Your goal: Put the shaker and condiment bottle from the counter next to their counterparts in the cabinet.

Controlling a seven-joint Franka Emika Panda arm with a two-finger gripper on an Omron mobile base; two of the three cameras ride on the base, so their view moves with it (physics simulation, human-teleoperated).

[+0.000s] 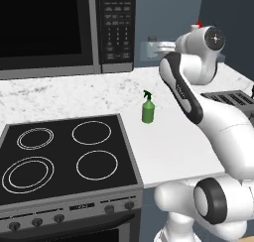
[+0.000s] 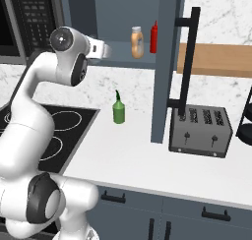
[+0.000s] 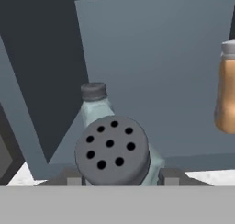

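The two-finger claw is closed on the small pale grey-blue translucent shaker with a dark grey perforated cap, whose cap faces the hand camera and sits between the dark fingertips. Just beyond the claw, partly hidden by the held shaker, stands a second pale translucent shaker with a grey cap on the flat shelf of the blue-grey wall cabinet. To the claw's right on that shelf stands the small orange-amber condiment bottle with a pale cream cap, close beside the slim red squeeze bottle. Below the claw, a green spray bottle stands on the white grey-speckled counter.
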